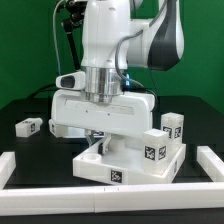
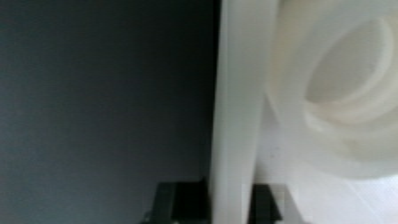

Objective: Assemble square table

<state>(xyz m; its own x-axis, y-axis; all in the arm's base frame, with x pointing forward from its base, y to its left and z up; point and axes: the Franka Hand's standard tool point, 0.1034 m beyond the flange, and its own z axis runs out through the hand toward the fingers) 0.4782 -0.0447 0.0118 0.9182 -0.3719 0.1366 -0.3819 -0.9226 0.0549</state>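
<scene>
Black counter (image 1: 30, 105) under a green backdrop. Pincer (image 1: 97, 143) stands over the square slab (image 1: 135, 165), jaws narrowed on its thin raised rim, apparently gripping. Leg blocks (image 1: 172, 126) stand on the slab. Risk: so slim a hold may slip or tilt the slab, disturbing those blocks.

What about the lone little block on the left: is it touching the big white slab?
Apart. The exterior view shows bare black table between the leg and the square slab.
</scene>
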